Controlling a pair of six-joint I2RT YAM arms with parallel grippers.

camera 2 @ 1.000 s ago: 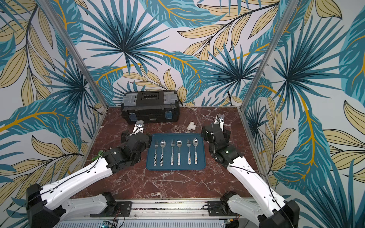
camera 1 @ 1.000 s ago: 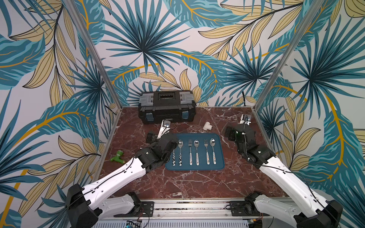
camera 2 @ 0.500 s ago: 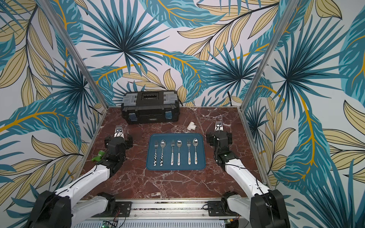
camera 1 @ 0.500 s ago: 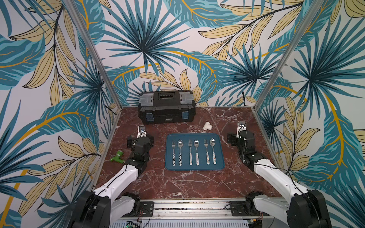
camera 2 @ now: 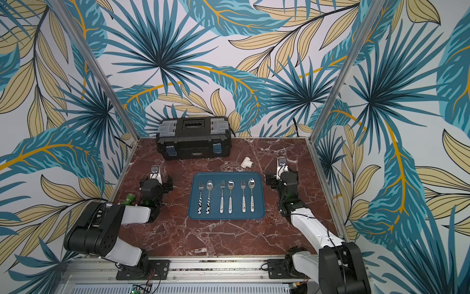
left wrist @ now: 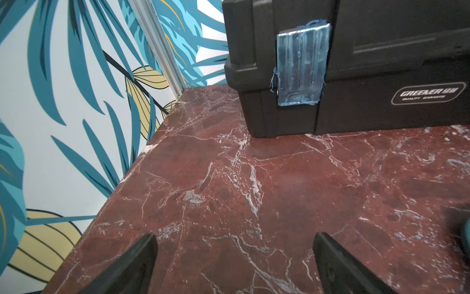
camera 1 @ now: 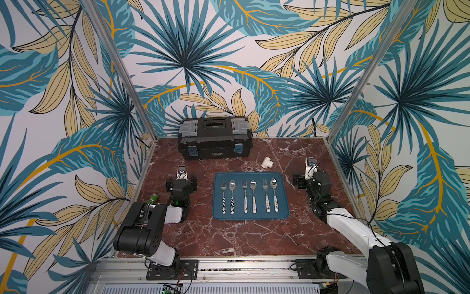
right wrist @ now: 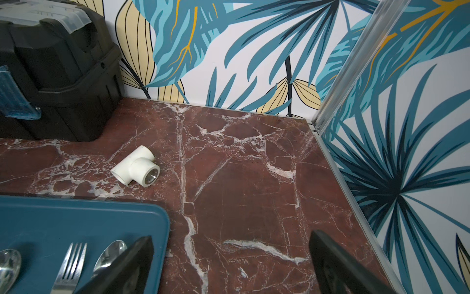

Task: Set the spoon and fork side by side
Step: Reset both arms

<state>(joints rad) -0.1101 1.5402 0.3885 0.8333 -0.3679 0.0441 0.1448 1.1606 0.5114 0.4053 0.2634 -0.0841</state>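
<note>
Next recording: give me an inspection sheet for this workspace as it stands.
Surface: red-brown marble tabletop, no spills seen.
Job's things: three metal forks and three metal spoons alternate, parallel, on a blue rectangular tray.
Clutter: black plastic toolbox at the back; white plastic pipe tee behind the tray; small green object at the tabletop's left edge, partly hidden.
Grippers: left gripper and right gripper open, empty, flanking the tray.
Cables: thin black cable up the back wall, clear of the tray.
Surroundings: palm-leaf wallpaper walls, aluminium corner posts.
</note>
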